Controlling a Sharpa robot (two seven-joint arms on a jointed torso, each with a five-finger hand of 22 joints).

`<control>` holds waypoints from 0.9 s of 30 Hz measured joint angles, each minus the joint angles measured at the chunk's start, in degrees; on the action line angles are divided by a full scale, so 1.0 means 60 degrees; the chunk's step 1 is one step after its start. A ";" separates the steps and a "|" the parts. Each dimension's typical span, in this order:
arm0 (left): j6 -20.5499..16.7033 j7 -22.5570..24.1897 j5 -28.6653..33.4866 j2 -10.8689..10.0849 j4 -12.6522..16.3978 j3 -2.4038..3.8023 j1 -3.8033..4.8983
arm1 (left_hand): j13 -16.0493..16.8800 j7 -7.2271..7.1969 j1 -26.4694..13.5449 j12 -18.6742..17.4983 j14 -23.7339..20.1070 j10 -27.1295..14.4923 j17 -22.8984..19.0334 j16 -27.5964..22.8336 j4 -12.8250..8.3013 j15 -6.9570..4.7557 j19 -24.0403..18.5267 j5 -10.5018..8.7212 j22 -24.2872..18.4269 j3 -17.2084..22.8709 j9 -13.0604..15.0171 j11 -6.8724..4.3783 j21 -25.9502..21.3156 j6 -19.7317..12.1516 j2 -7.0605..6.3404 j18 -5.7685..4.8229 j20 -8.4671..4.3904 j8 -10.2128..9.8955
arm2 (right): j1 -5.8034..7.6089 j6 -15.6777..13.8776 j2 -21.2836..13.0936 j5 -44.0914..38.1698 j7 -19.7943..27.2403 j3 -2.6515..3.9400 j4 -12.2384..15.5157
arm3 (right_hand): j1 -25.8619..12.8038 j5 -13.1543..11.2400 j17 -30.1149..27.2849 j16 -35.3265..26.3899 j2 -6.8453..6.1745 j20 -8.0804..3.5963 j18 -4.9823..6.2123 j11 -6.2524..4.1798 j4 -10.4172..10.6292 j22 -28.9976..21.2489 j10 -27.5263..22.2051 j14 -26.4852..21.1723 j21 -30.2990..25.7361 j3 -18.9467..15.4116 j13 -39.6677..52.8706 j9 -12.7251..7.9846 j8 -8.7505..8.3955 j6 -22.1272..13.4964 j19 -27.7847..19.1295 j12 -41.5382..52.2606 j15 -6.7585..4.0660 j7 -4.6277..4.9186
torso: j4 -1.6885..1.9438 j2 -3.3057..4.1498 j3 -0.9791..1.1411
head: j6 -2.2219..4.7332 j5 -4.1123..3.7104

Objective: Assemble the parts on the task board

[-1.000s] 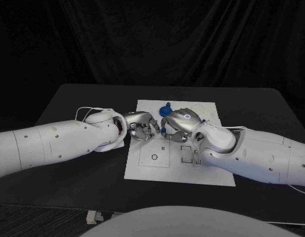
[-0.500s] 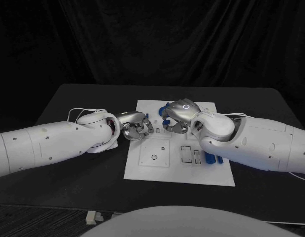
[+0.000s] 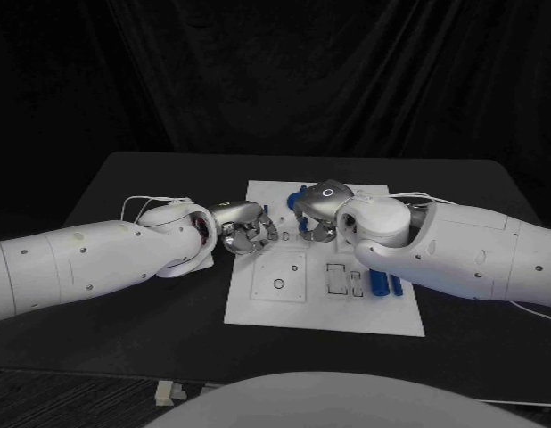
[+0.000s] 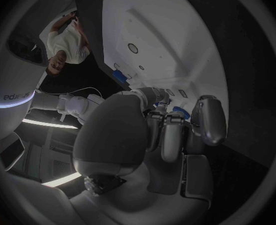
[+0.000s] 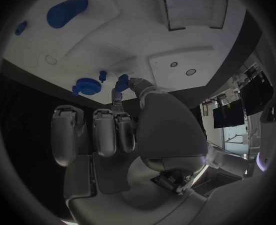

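The white task board [image 3: 275,303] lies in the middle of the black table. My right hand [image 3: 316,214] hovers over the board's far half. In the right wrist view its thumb and a finger pinch a small blue part [image 5: 122,79]. Below it on the board sit a blue round part [image 5: 87,86], a small blue peg [image 5: 103,75] and a blue cylinder [image 5: 67,11]. My left hand [image 3: 248,228] hangs at the board's left edge with its fingers [image 4: 165,135] curled in. A bit of blue [image 4: 180,113] shows on the board behind them.
Blue parts [image 3: 380,284] lie on the board's right side, close under my right forearm. A raised square block with a round hole [image 3: 280,283] and slotted recesses [image 3: 347,278] occupy the board's near half. Black table surrounds the board on all sides.
The two hands, pressed together a second ago, have parted. My right hand has moved toward the board's far side, and its arm has uncovered blue parts on the right. My left hand drew back slightly.
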 measured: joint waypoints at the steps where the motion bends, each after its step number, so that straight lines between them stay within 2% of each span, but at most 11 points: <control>1: -0.0002 0.0001 0.0000 0.0001 0.0000 0.0000 0.0000 | 0.0000 0.0000 0.0000 0.0000 0.0000 0.0001 0.0000 -0.0011 0.0000 0.0000 0.0000 0.0000 0.0000 0.0000 0.0000 0.0001 -0.0017 0.0000 0.0000 0.0001 0.0000 0.0000 | 0.0000 0.0055 0.0017 -0.0005 -0.0004 0.0000 -0.0019 | 0.0000 0.0000 0.0000 0.0000 0.0000 0.0000 -0.0001 0.0000 0.0000 0.0000 0.0000 0.0000 0.0000 0.0000 0.0000 0.0000 0.0000 0.0000 0.0000 0.0000 0.0000 0.0000 | 0.0000 0.0000 -0.0002 | 0.0000 0.0000; 9: -0.0008 0.0006 0.0000 0.0008 0.0016 0.0000 0.0000 | 0.0000 0.0000 0.0000 0.0000 -0.0034 0.0001 0.0000 -0.0038 0.0000 0.0034 0.0000 0.0000 -0.0001 0.0000 0.0000 0.0001 -0.0057 0.0000 0.0000 0.0000 0.0000 0.0000 | -0.0023 0.0329 0.0109 -0.0034 -0.0009 0.0000 -0.0149 | 0.0000 -0.0073 0.0000 0.0003 0.0000 0.0000 0.0000 0.0000 -0.0027 0.0000 0.0000 0.0000 0.0000 0.0027 0.0000 -0.0001 -0.0039 0.0000 0.0000 0.0000 0.0000 0.0000 | 0.0001 0.0021 0.0005 | 0.0000 0.0001; 13: -0.0008 0.0006 0.0000 0.0002 0.0025 0.0000 0.0000 | 0.0000 0.0000 0.0000 0.0000 -0.0034 0.0001 0.0000 -0.0038 0.0000 0.0034 0.0000 0.0000 -0.0001 0.0000 0.0000 0.0001 -0.0057 0.0000 0.0000 0.0000 0.0000 0.0000 | -0.0035 0.0345 0.0129 -0.0045 -0.0007 0.0005 -0.0168 | 0.0000 -0.0072 0.0000 0.0004 0.0000 0.0000 0.0000 0.0000 -0.0027 -0.0001 0.0000 0.0000 0.0000 0.0027 -0.0001 -0.0002 -0.0041 -0.0001 0.0000 0.0000 0.0000 0.0001 | 0.0000 0.0030 0.0016 | 0.0000 0.0015; 27: -0.0003 -0.0008 0.0000 0.0006 0.0025 0.0000 0.0000 | 0.0000 0.0000 -0.0037 0.0000 -0.0035 -0.0035 0.0000 -0.0038 0.0001 0.0033 0.0001 0.0000 -0.0002 -0.0001 -0.0017 0.0035 -0.0057 0.0000 0.0037 0.0000 0.0000 0.0000 | -0.0052 0.0349 0.0191 -0.0062 0.0011 0.0005 -0.0227 | 0.0001 -0.0111 0.0000 0.0005 0.0001 0.0000 0.0000 0.0000 -0.0053 0.0006 0.0000 0.0000 0.0001 0.0052 -0.0002 0.0010 -0.0087 -0.0126 0.0000 0.0000 0.0000 0.0033 | -0.0012 0.0028 0.0021 | 0.0000 0.0025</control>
